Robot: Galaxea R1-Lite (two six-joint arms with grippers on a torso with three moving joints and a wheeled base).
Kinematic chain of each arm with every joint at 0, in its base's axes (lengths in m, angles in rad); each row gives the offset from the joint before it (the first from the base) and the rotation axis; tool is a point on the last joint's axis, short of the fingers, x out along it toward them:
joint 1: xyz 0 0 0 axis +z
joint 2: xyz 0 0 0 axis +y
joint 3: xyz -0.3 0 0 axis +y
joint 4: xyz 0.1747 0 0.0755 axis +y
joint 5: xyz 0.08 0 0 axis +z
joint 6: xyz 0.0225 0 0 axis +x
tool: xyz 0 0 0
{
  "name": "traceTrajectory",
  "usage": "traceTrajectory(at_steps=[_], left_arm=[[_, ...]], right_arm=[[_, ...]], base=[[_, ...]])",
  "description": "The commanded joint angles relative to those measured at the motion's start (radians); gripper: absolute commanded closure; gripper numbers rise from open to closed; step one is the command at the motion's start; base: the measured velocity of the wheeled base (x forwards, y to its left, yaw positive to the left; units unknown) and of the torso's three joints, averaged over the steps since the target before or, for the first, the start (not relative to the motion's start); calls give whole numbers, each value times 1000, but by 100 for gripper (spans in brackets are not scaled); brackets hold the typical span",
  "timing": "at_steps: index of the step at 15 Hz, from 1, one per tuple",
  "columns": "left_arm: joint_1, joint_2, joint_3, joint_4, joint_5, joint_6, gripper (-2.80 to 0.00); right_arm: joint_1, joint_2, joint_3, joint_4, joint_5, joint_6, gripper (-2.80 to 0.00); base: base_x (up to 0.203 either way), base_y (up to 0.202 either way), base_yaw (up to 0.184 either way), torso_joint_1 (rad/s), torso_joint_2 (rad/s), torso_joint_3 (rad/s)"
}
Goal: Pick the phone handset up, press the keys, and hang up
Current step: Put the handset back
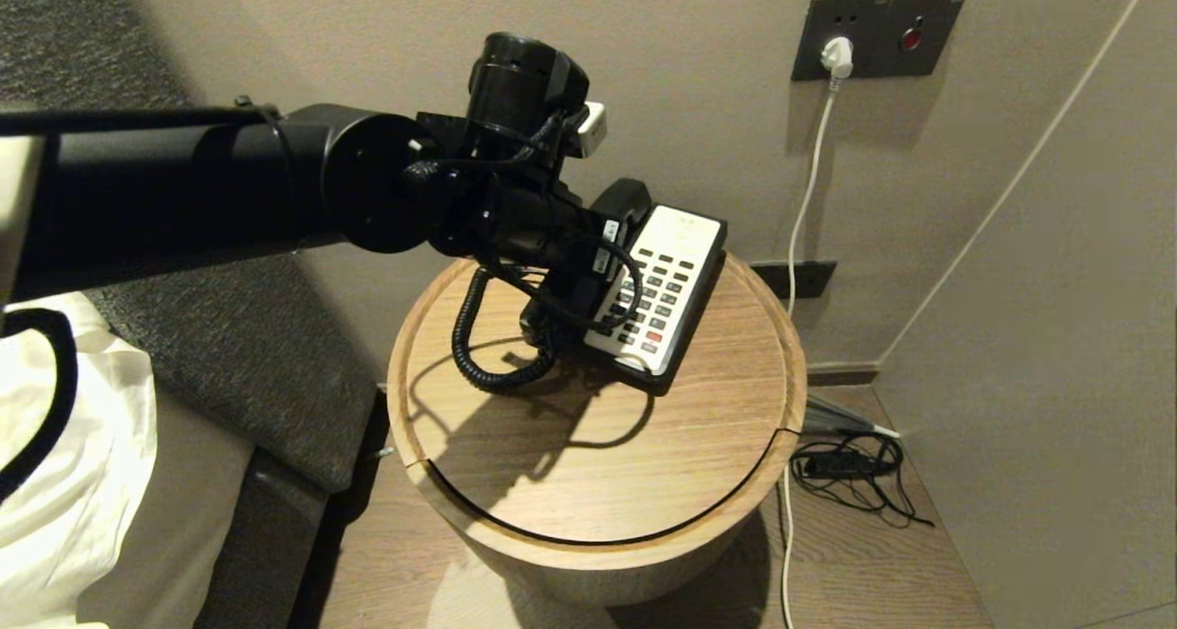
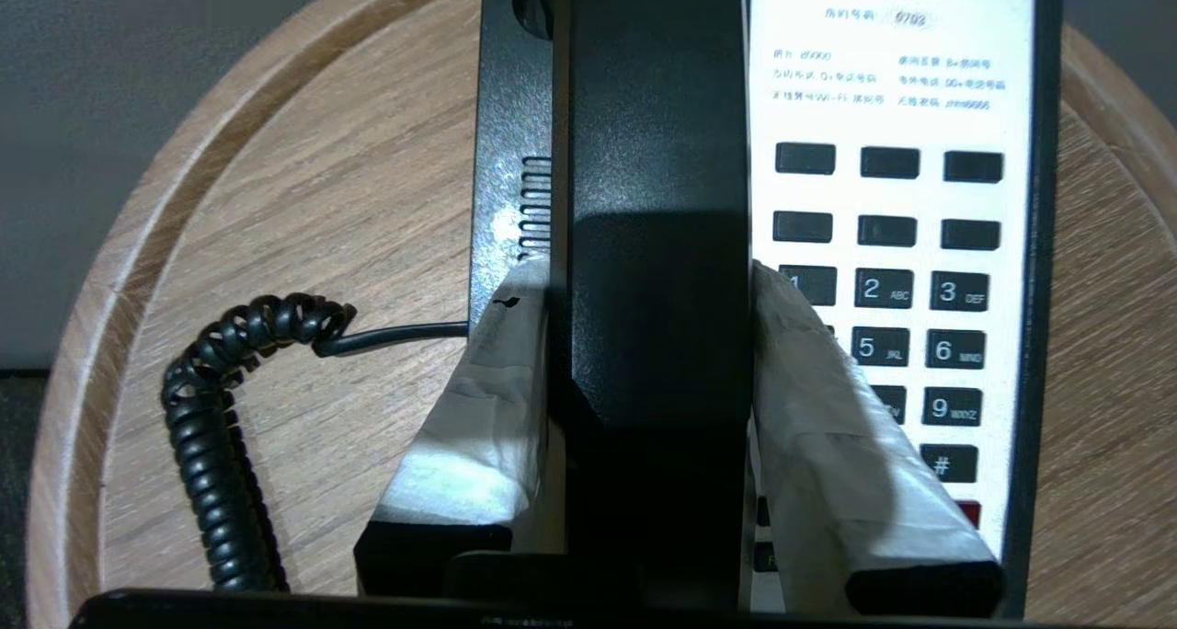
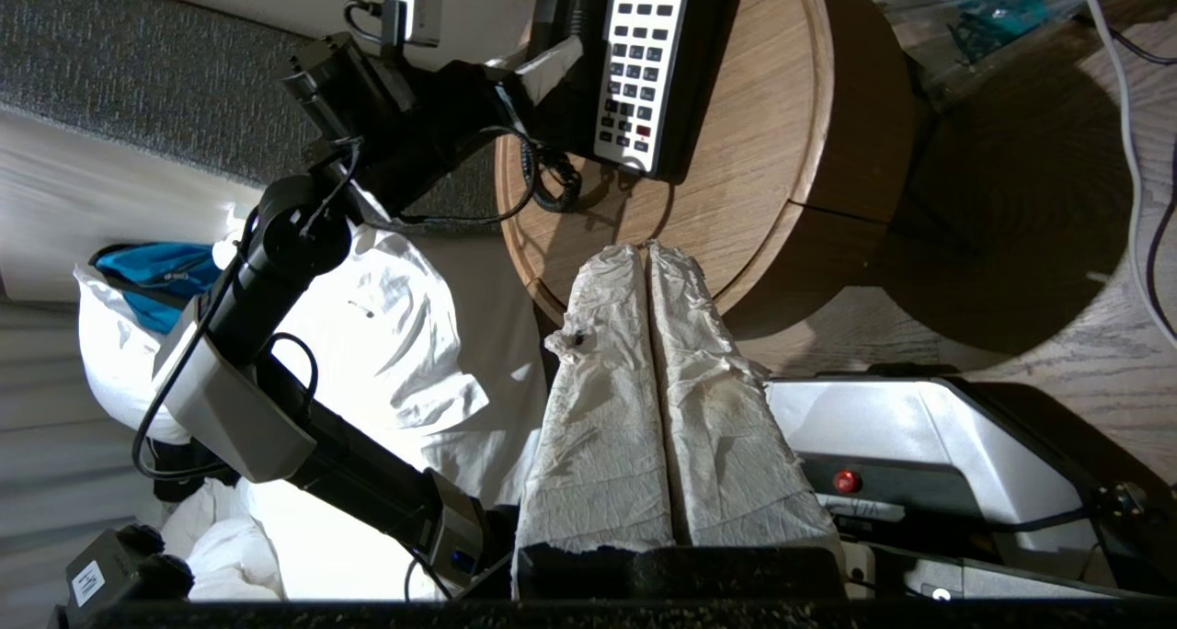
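Round wooden worktop point(image 1: 644, 454) carrying a black phone base point(image 1: 691, 307) toward its back, near the wall. Left arm reaching across from the robot's left side to the phone base. White faceplate point(image 2: 919, 105) taking up the right half of the base, printed text at its far end. Phone handset point(image 2: 657, 243) lying in its cradle on the left half of the base, lengthwise beside the faceplate. Left hand point(image 2: 653, 280) over the handset, taped fingers point(image 2: 478, 408) pressed against both long sides of it, gripping it narrow around the middle. Right hand point(image 3: 649, 252) well apart from the phone base, hanging off the near edge of the worktop, its two wrapped fingers pressed together with nothing between. Black coiled cord point(image 1: 478, 344) leaving the left side of the base and looping on the worktop beside it. Keys point(image 2: 919, 289) in rows on the faceplate, right beside the handset, a red one point(image 1: 654, 337) near the front end.
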Motion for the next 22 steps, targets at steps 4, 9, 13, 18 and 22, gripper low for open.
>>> traceTrajectory(at_steps=[4, 9, 13, 18, 22], left_arm=[[2, 15, 7, 5, 3, -4, 0], [21, 15, 9, 22, 1, 2, 0], [31, 16, 25, 18, 2, -1, 0], [29, 15, 12, 3, 1, -5, 0], [20, -14, 7, -1, -1, -10, 0]], right_arm=[[0, 3, -2, 6, 1, 4, 0], [0, 6, -1, 6, 14, 4, 0], [0, 6, 1, 6, 18, 4, 0], [0, 6, 7, 6, 20, 4, 0], [0, 6, 6, 6, 20, 4, 0]], base=[[0, 0, 0, 0, 0, 0], [0, 0, 0, 0, 0, 0], [0, 0, 0, 0, 0, 0], [0, 0, 0, 0, 0, 0], [0, 0, 0, 0, 0, 0]])
